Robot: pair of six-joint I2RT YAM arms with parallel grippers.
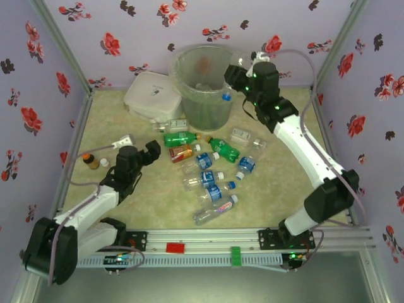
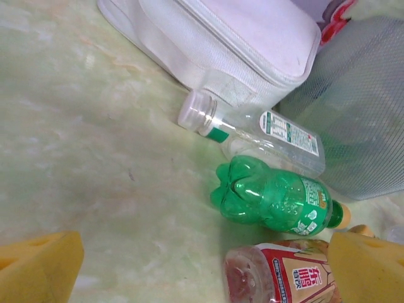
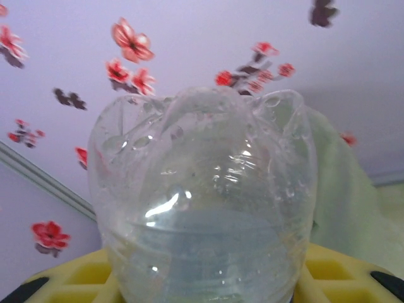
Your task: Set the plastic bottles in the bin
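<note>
grip on the right looks firm: the right fingers pinch a clear bottle, its lumpy base toward the wrist camera. from above we see that arm's tip at the right edge of the bin, so the opening lies just to its left. we judge a short reach inward is needed before letting go, or the bottle could fall outside the wall. the left fingers are spread, holding nothing, over the counter. a green bottle and a red-labelled bottle lie ahead of them. the green one's long axis runs across the gap, so a wrist turn seems needed. the left arm is nearer these.
</note>
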